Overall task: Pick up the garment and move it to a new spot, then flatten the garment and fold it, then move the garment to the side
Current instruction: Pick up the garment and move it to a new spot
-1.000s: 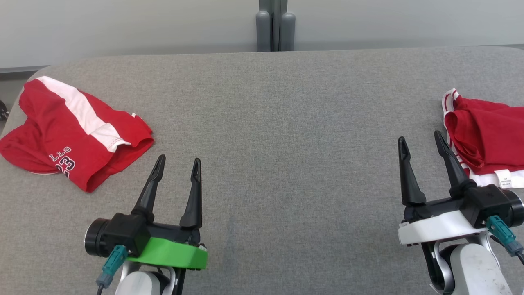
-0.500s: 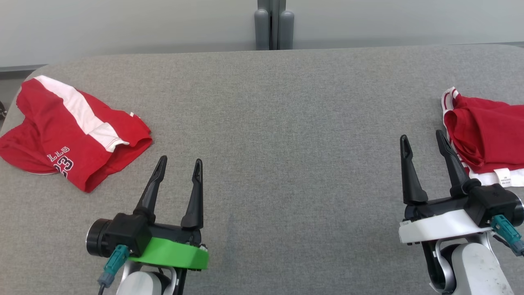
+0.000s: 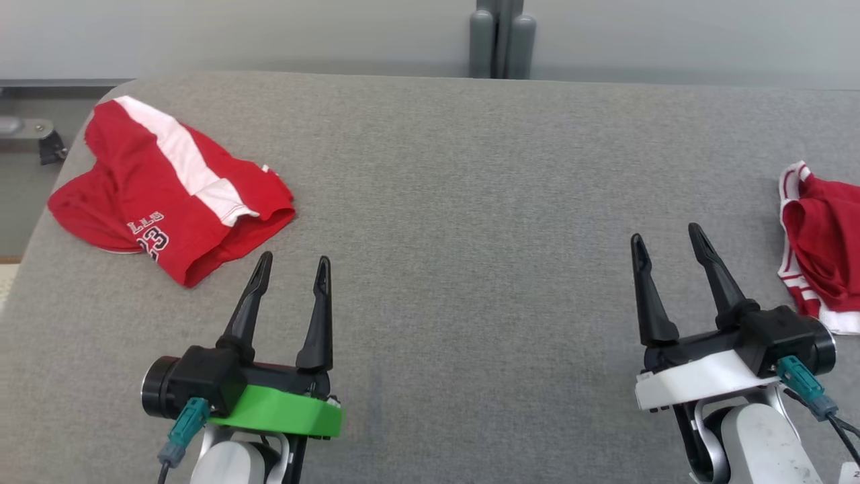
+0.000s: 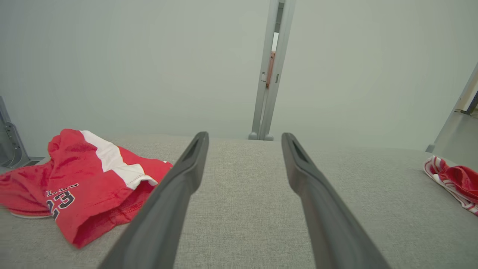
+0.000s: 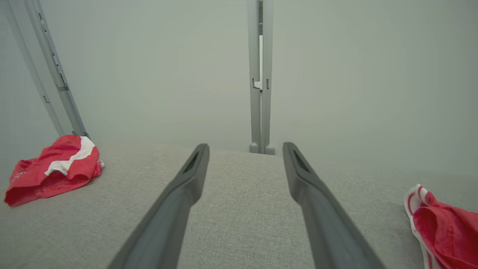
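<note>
Grey fabric table [image 3: 470, 202] runs to a plain pale wall, with a grey upright post [image 3: 502, 37] at the far edge; its top is cut off in the head view.

Two garments lie on the table, and which one the task means can't be told. The red garment with white stripe [image 3: 168, 195] is crumpled at the far left near the table's corner. It has dark print ending in "23", and the letters above that are partly folded under and unreadable. It also shows at the left in the left wrist view [image 4: 86, 186], and small and far left in the right wrist view [image 5: 52, 168]. The second red garment [image 3: 823, 249], with red-and-white striped trim, is bunched at the right edge and cut off by the frame, so its full shape is unknown. It is also clipped in both wrist views [image 4: 455, 179] [image 5: 444, 228].

The left gripper [image 3: 294, 259] is at lower left with its fingers spread wide and nothing between them [image 4: 243, 136]. It is near the striped garment's lower hem but apart from it. The right gripper [image 3: 664, 232] is at lower right, also spread wide and empty [image 5: 245, 145], just beside the second garment without touching it. Neither gripper touches the table.
</note>
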Available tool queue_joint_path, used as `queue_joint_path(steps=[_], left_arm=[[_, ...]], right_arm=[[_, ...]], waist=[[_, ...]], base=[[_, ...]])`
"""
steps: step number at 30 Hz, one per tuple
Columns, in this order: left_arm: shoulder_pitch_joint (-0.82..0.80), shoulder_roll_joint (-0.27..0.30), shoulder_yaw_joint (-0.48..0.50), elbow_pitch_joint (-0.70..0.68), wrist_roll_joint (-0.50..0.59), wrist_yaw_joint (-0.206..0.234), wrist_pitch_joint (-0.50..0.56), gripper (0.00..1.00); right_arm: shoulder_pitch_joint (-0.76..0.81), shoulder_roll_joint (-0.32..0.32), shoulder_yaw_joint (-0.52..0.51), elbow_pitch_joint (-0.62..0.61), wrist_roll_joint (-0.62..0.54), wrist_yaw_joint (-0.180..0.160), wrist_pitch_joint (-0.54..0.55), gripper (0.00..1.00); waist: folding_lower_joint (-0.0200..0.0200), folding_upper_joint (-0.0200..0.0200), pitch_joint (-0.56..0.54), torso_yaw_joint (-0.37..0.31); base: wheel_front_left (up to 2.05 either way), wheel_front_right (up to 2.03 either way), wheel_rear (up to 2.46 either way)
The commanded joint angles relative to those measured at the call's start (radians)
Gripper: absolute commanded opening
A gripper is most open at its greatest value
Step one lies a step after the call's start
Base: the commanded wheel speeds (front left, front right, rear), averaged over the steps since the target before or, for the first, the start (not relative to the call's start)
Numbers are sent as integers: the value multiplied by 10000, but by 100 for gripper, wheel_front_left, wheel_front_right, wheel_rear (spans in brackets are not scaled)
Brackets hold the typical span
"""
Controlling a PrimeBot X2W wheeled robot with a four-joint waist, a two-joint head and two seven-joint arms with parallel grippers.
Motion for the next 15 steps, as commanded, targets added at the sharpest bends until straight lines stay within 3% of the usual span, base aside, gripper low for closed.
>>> queue_joint_path(steps=[1,15], left_arm=[[-115,18,57,-2,-47,99,-28,100],[34,16,178,-96,28,231,-29,100]], right_arm=[[-26,-12,94,68,-24,-21,0,100],[-150,-18,674,557,121,-21,0,100]], waist=[[1,0,48,604],[1,0,-27,2428]], base=[[0,0,0],[0,0,0]])
